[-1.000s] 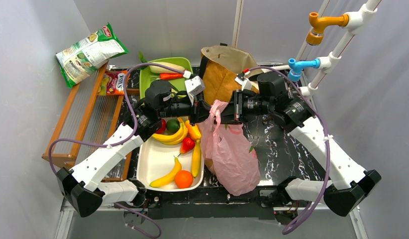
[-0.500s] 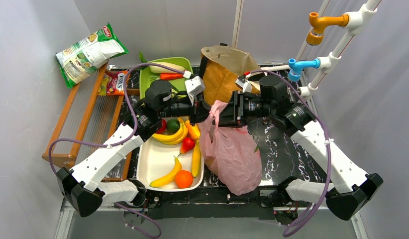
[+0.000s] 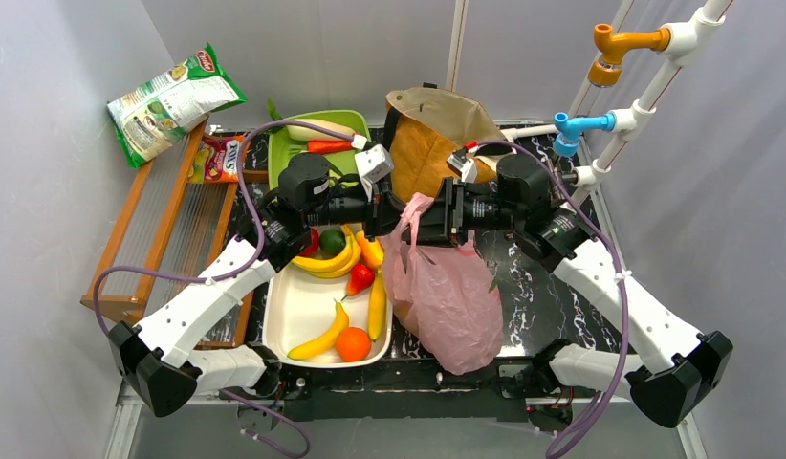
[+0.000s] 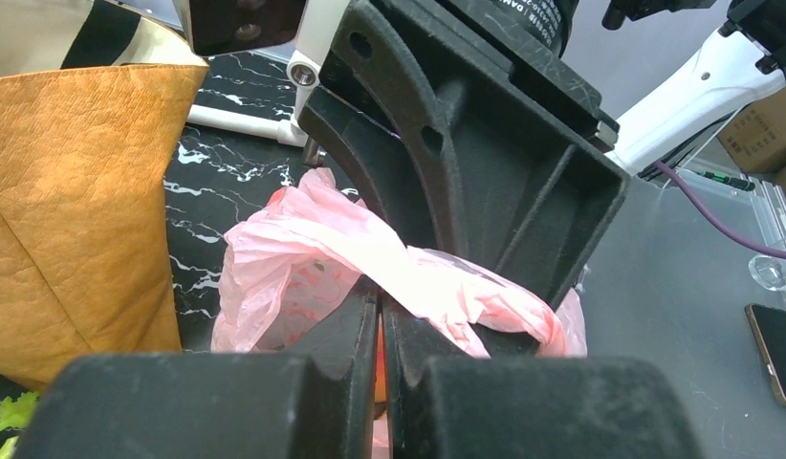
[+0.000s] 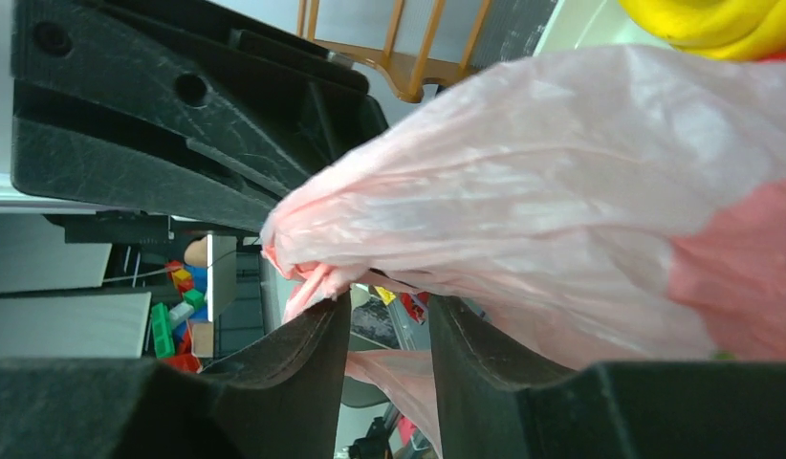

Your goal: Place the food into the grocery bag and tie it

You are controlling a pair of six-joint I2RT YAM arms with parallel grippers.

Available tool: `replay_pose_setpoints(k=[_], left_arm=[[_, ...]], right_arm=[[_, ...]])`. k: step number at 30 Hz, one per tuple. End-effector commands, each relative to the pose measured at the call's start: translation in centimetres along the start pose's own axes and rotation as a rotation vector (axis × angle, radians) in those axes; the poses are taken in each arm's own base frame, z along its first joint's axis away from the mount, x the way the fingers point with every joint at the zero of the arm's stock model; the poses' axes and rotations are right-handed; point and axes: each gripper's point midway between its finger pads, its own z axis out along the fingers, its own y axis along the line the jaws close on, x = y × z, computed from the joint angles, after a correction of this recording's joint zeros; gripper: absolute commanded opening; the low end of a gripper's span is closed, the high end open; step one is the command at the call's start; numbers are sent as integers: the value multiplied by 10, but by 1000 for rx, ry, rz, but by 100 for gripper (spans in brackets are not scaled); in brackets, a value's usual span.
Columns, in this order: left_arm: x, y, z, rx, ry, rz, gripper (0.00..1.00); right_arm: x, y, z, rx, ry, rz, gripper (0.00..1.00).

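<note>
The food lies in a white tray, left of the pink bag sagging on the table. The left gripper is clamped tight on the bag's top film. The right gripper has its jaws parted, with a fold of film in the gap.

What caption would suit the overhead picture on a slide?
The left arm and right arm meet at the pink bag; fruit waits in the tray.

Pink bag x1, orange x1
</note>
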Motion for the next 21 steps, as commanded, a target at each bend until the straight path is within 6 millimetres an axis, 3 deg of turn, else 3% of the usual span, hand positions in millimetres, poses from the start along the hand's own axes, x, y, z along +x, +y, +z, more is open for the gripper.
replay_pose_setpoints(k=[1, 21], left_arm=[[-9, 1, -1, -22, -26, -1, 0], [-1, 20, -4, -168, -2, -144, 0]], right_arm=[[-2, 22, 4, -105, 1, -114, 44], [0, 23, 20, -92, -139, -311, 56]])
